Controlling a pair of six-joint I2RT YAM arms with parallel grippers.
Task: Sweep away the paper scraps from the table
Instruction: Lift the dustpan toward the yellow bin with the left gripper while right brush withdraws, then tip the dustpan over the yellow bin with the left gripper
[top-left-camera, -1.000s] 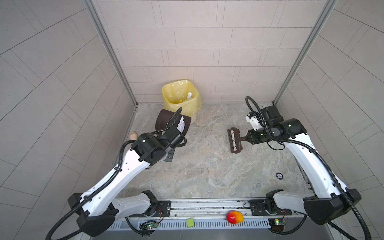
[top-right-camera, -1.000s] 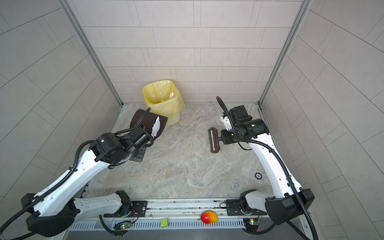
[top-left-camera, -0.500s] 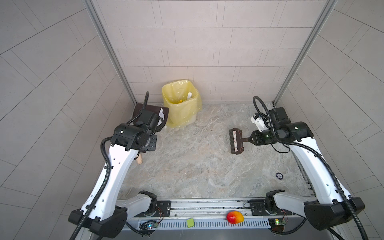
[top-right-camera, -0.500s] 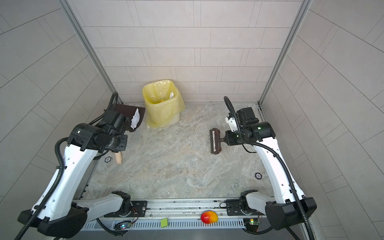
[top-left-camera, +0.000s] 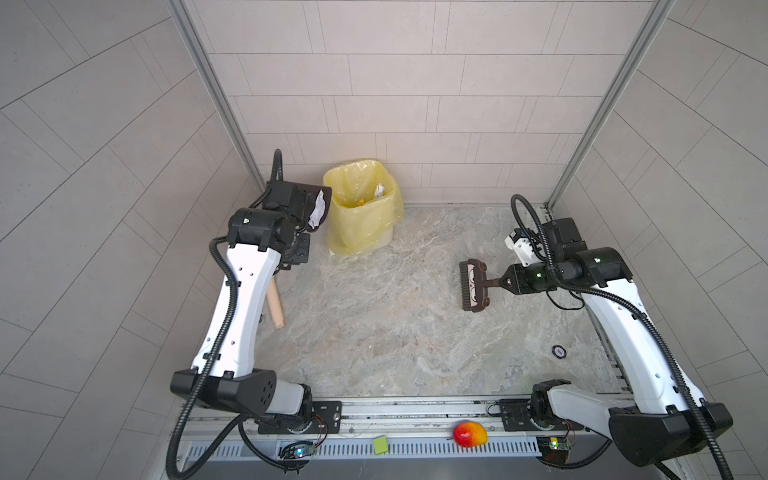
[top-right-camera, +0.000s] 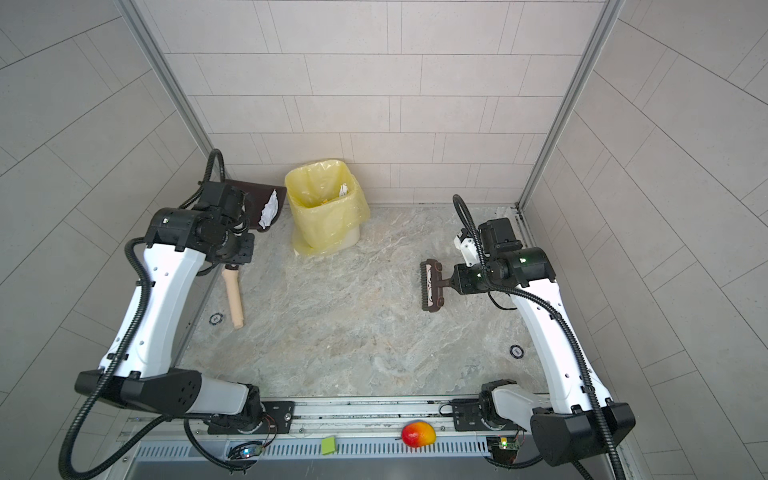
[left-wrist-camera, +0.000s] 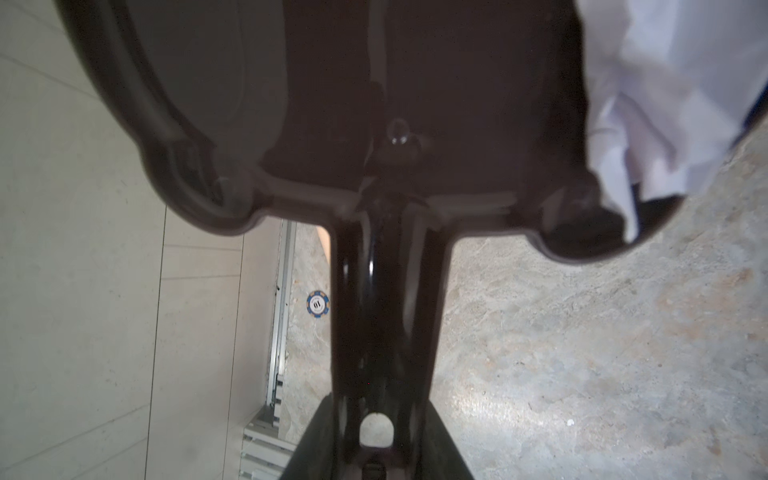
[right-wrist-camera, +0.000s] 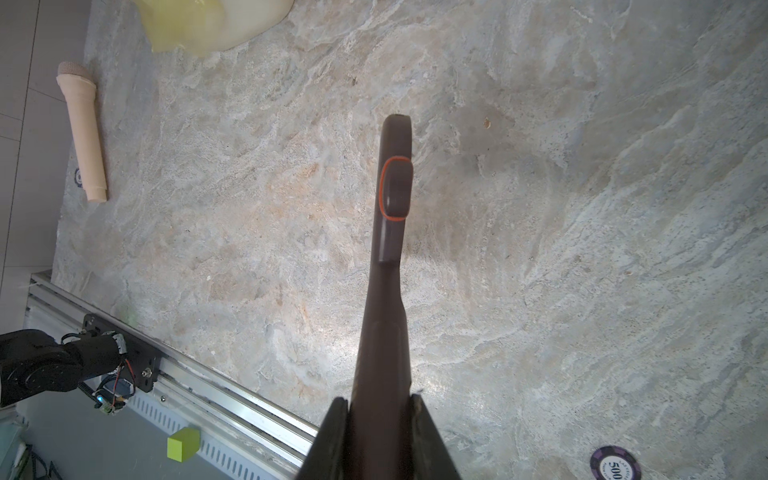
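The left jaws are closed on the handle of a dark brown dustpan (top-left-camera: 309, 192). In the left wrist view the handle runs straight out from between them to the pan (left-wrist-camera: 316, 104). In both top views the pan is held up off the bench (top-left-camera: 395, 332), in the upper left part of the frame, just beside the rim of a bin lined with a yellow bag (top-left-camera: 361, 224). Whether pan and rim touch I cannot tell.

One crumpled white paper scrap (top-left-camera: 318, 210) lies in the pan, at the edge nearest the bin and beyond the jaws, at the far end of the handle. The left wrist view shows it as a pale crumpled mass in the upper right corner (left-wrist-camera: 665, 104). More paper scraps, white (top-left-camera: 379, 191) and yellow (top-left-camera: 360, 202), lie inside the bin.

The right jaws are closed tight on the handle of a small brown brush (top-left-camera: 472, 284), at the right of the frame and well apart from the pan and the bin. The brush head points toward the middle of the bench.

A beige cylinder (top-left-camera: 275, 305) lies on the bench by the left arm (top-left-camera: 245, 299). A poker chip (top-left-camera: 559, 351) sits at the right edge. A mango (top-left-camera: 469, 434) and a green note (top-left-camera: 380, 444) rest on the front rail.
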